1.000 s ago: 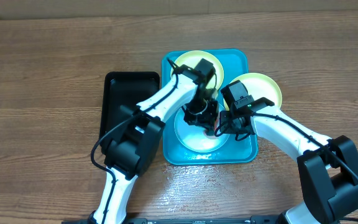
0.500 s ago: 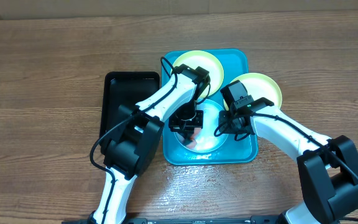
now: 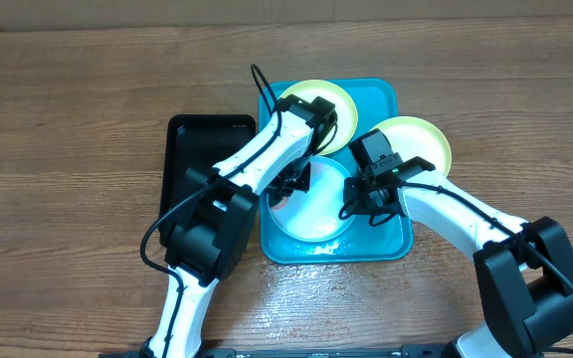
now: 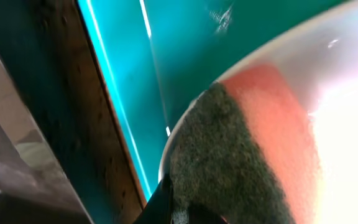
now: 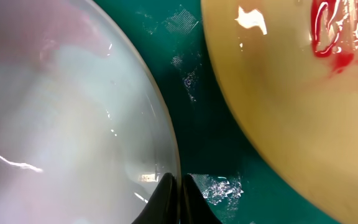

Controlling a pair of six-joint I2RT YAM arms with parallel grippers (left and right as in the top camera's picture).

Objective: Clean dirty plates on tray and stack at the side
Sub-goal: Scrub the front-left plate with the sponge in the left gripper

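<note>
- The near plate (image 3: 321,214) is lying flat at the near end of the tray (image 3: 381,94), between the two grippers.
- The sponge (image 4: 241,155) is resting on this plate's left rim, green face outermost, and the left gripper (image 3: 291,186) is pinching it.
- The right gripper (image 5: 174,198) is sitting pressed together on the opposite rim, seemingly pinching it to steady the plate.
- The plate's centre is lying rightward of the sponge, so the left arm is the nearer one for wiping.
- The smeared plate (image 5: 278,93) is lying just beyond the right gripper.
</note>
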